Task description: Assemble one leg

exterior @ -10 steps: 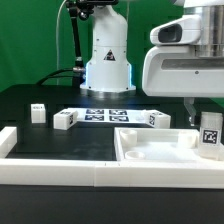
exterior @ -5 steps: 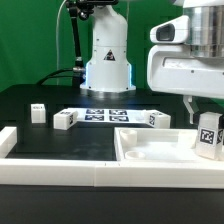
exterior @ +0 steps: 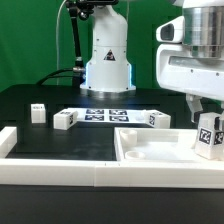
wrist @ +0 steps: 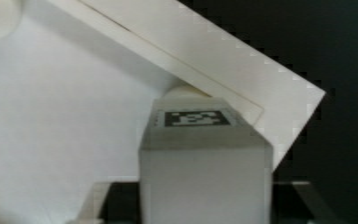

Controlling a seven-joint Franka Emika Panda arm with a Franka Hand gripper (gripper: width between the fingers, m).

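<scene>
My gripper is shut on the leg, a small white post with a black-and-white tag facing the camera. I hold it upright at the right end of the large white panel; whether its foot touches the panel I cannot tell. In the wrist view the leg stands between the jaws of my gripper, with its tag toward the panel's corner. The dark jaws sit on either side of the leg.
Three more white legs lie on the black table: one at the exterior view's left, one beside it, one near the middle. The marker board lies before the robot base. A white rim borders the front.
My wrist has turned in place. The leg stays in the jaws at nearly the same spot, a touch lower.
</scene>
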